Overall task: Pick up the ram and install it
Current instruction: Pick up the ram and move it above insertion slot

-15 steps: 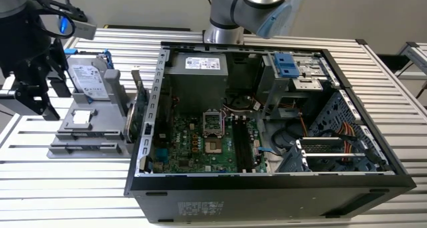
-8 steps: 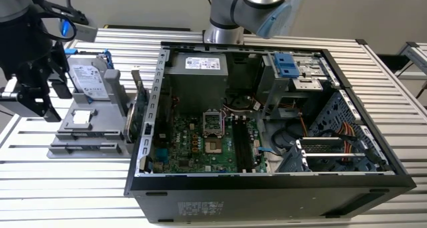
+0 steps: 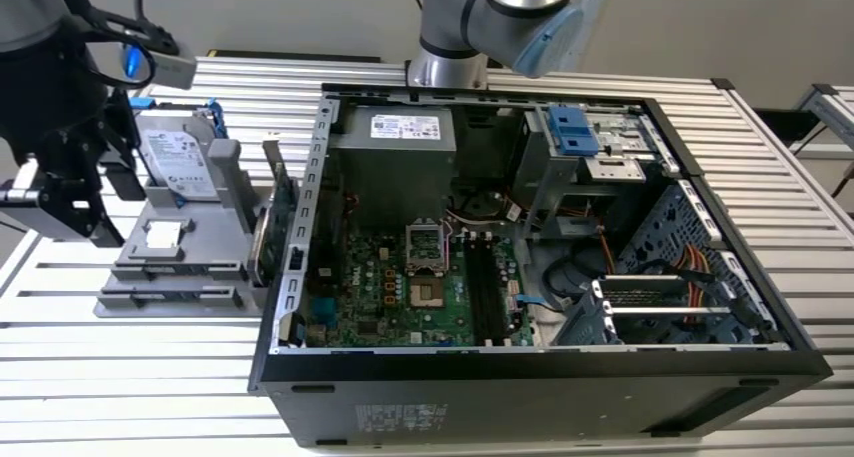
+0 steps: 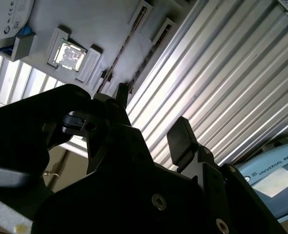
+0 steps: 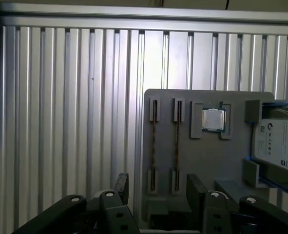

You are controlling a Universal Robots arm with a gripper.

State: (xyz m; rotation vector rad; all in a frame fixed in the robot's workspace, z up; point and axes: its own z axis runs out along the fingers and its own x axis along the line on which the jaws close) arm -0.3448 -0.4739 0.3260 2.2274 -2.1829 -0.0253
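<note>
**Arm** (image 3: 514, 7): grey-and-blue jointed tube. It rises at the back of the table (image 3: 134, 377), and its black head hangs at the exterior view's left, above the tray (image 3: 200, 239).

**Gripper** (image 5: 158, 195): two black, blocky fingers (image 5: 196, 192), matte, with bolt heads on the links behind them. The jaws are spread apart with nothing between them. In the first wrist view they hover over the near end of the tray, clear of it. The second wrist view looks along the fingers from behind, towards the tray.

**Ram**: two long, thin dark sticks, one (image 5: 177, 141) and another (image 5: 153, 141). They stand on edge side by side in the tray, each end seated in a small raised slot. Neither is touched by the gripper, and which stick the gripper is lined up with cannot be told.

**Tray**: flat grey slab, smooth, with rounded corners and moulded blocks.

**Chip** (image 5: 213, 119): square and silvery, in a recess just beside the sticks. It glints in the second wrist view.

**Hard drive** (image 3: 180, 157): silver with a pale label and blue brackets, at the tray's far side from the sticks.

**Computer case** (image 3: 534, 367): black metal box lying on its side and open, in the exterior view to the right of the tray. Inside are a green board (image 3: 400, 287) and a grey metal power box (image 3: 394, 162).

**Table**: ribbed, bright aluminium slats.
</note>
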